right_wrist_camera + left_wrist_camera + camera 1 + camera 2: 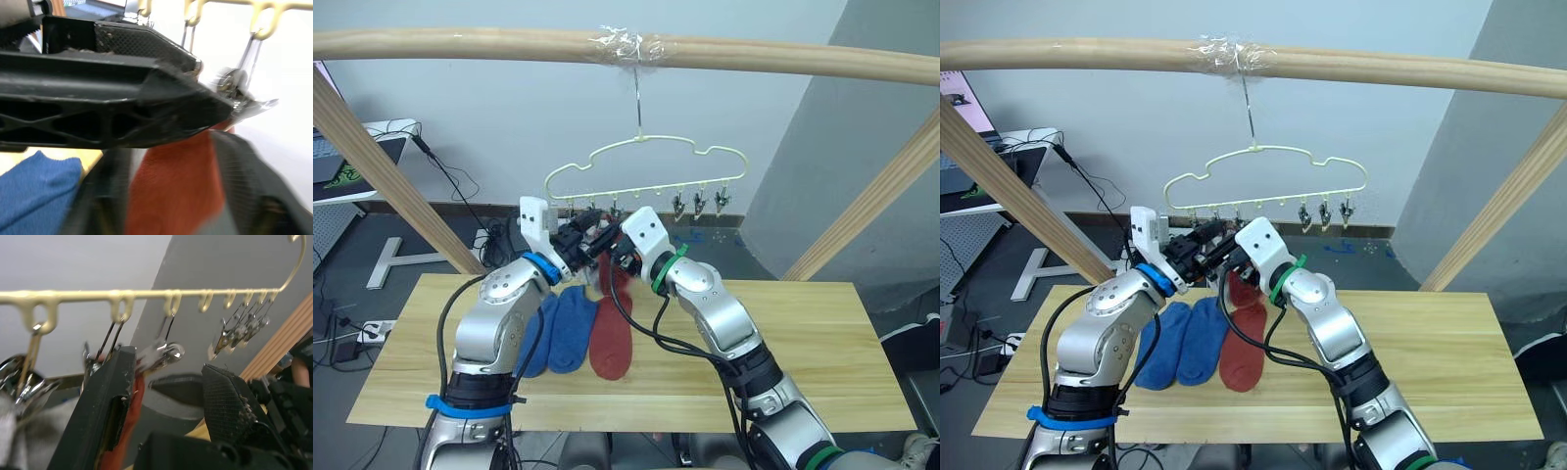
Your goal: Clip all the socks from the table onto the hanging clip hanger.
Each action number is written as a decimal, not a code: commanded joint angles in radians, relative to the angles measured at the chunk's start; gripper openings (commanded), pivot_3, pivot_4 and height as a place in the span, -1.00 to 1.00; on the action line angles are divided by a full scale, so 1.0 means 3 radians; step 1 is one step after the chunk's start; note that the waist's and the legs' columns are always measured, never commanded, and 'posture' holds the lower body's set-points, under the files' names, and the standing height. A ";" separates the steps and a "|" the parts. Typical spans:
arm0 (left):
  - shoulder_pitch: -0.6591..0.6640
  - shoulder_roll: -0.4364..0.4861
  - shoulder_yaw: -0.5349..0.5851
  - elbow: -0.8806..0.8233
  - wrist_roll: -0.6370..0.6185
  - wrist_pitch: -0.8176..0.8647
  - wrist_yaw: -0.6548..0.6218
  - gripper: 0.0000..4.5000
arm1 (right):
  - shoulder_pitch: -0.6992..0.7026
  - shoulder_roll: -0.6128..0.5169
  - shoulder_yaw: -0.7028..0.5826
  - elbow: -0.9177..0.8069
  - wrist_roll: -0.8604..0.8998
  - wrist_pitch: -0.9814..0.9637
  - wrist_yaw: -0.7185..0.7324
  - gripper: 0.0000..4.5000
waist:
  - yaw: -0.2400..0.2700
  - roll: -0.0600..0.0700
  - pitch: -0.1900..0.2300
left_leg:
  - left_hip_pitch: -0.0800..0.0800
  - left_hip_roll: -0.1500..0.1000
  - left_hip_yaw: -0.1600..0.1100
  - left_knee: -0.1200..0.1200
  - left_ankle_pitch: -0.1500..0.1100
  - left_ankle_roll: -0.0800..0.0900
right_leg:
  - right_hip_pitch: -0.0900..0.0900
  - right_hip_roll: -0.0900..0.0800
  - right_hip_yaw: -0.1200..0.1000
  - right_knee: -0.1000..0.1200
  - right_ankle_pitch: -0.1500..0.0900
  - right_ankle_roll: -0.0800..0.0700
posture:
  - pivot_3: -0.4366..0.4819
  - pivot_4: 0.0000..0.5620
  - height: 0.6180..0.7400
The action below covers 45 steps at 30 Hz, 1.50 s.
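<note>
**Both grippers at the clip hanger, a rust-red sock raised between them**

The left gripper [166,396] is up under the clip hanger [646,166], its two black fingers [105,411] spread apart. One finger lies against a metal clip [161,355] that hangs from the hanger's bottom bar, and rust-red fabric shows along that finger's inner side. Whether the gripper presses the clip cannot be told.

The right gripper [610,245] meets the left one just under the left half of the hanger's clip row. In the right wrist view a rust-red sock [178,181] hangs between its fingers, the upper edge of the sock reaching up to a clip [239,93]; the fingers are partly open and opening around the fabric. In the head views this sock [610,274] hangs down from the two grippers toward the table [822,362].

Light grey fabric [19,431] hangs from the clip at the left end of the hanger. Three clips [700,203] at the right end of the hanger hang bare. The hanger's hook goes up to a round wooden pole [783,57], taped there.

On the table below the hanger lie three socks side by side: two blue socks [563,333] touching each other, and a second rust-red sock [610,343] just to their right, under the raised one.
</note>
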<state>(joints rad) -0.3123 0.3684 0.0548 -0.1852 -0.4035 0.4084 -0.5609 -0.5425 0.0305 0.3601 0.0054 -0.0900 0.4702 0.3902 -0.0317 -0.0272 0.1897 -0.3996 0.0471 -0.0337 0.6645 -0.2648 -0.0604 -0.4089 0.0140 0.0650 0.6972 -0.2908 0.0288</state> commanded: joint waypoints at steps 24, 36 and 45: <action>0.0197 0.0805 -0.0329 -0.0072 0.0184 -0.1007 -0.1511 0.11 | 0.0524 -0.0239 -0.0674 -0.1678 0.0261 0.1125 -0.0373 0.28 | -0.0068 0.0007 0.0005 | 0.0000 0.0004 0.0010 -0.0005 0.0000 0.0001 | -0.0006 0.0006 0.0010 -0.0003 -0.0012 0.0007 | -0.12 -0.36 0.50; 0.0124 0.0724 -0.0344 0.0066 0.0259 -0.1103 -0.1485 0.11 | 0.0197 -0.0107 -0.0791 -0.1158 0.0338 0.0940 -0.0553 0.28 | -0.0074 0.0007 0.0005 | -0.0002 0.0003 0.0012 -0.0006 0.0000 0.0001 | -0.0010 0.0005 0.0011 -0.0002 -0.0006 -0.0004 | -0.08 -0.40 0.50; 0.0091 0.0671 -0.0324 0.0112 0.0258 -0.1108 -0.1461 0.11 | -0.0026 -0.0054 -0.0790 -0.0938 0.0413 0.0780 -0.0592 0.28 | -0.0073 0.0007 0.0005 | -0.0003 0.0003 0.0012 -0.0006 -0.0001 0.0001 | -0.0010 0.0004 0.0010 -0.0002 -0.0006 -0.0004 | -0.06 -0.42 0.50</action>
<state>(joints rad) -0.2697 0.5734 -0.0532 -0.1449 -0.3164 0.0941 -1.0100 -0.5313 0.0091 0.1368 -0.2586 0.0229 0.7291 0.2167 -0.0535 -0.0251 0.1913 -0.4006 0.0481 -0.0300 0.6626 -0.2650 -0.0600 -0.4119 0.0152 0.0680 0.6966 -0.2925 0.0276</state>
